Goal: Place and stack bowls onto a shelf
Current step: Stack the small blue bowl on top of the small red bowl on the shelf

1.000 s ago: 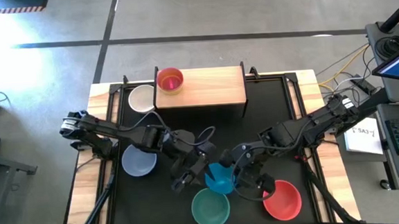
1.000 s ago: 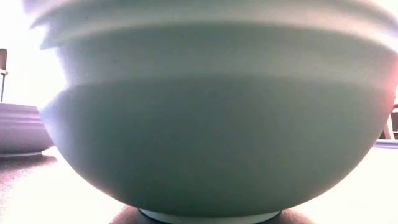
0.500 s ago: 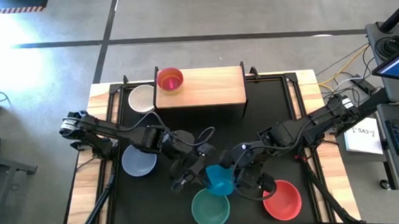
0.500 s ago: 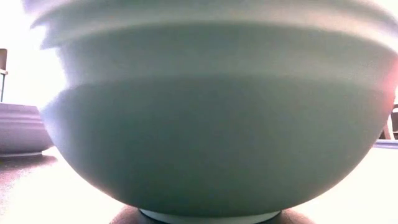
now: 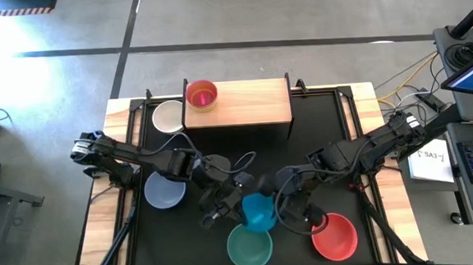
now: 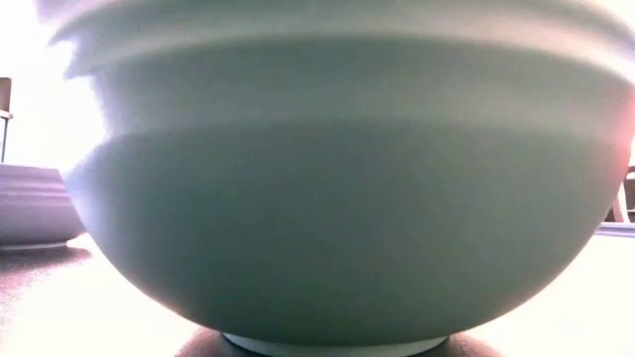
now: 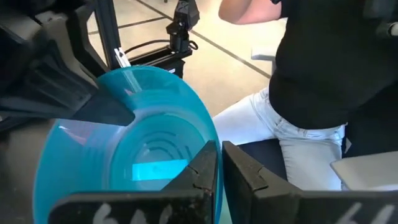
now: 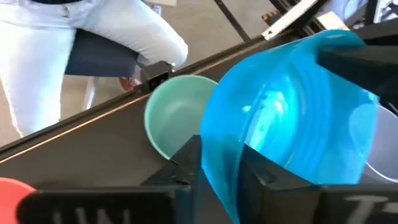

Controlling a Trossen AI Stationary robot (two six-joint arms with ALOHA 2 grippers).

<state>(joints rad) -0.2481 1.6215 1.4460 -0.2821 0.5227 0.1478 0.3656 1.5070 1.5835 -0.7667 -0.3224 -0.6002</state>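
With only 1 stack, a small red plastic bowl inside a yellow one [image 5: 201, 95], on the light wooden shelf [image 5: 247, 104], I hold the translucent blue plastic bowl [image 5: 258, 212] mid-table, my left gripper [image 5: 239, 208] clamped on its rim, my right gripper [image 5: 284, 205] straddling the opposite rim, while the teal [image 5: 249, 247], red [image 5: 335, 236], lavender-blue [image 5: 163, 190] and white [image 5: 168, 117] bowls wait on the table.

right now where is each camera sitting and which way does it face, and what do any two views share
High view: above the table, facing straight down; shows both arms, the left gripper and right gripper meeting at the blue bowl, and the shelf.
Low view: at table-top height, facing level across; the teal bowl fills it, no arm shows.
Left wrist view: on the left wrist, looking past its fingers clamped on the blue bowl's rim.
Right wrist view: on the right wrist, its fingers straddling the same rim.
Shared: both wrist views show the blue bowl and a person beyond the table.
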